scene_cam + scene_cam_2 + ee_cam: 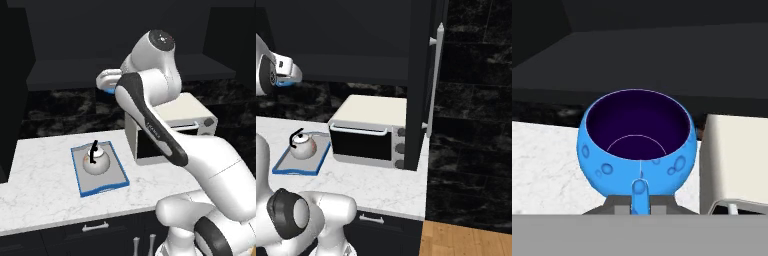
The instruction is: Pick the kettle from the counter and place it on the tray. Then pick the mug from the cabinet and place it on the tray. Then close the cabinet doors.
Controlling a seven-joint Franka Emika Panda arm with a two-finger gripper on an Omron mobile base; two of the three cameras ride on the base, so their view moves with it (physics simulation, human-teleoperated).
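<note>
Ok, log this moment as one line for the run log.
kettle: on tray | mug: held in claw, out of the cabinet | cabinet doors: open

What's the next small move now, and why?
Probably carry the mug down and leftward toward the tray. The pincer is shut on the mug's handle, the mug is out in front of the cabinet shelf, and the kettle already sits on the tray, leaving room beside it.
</note>
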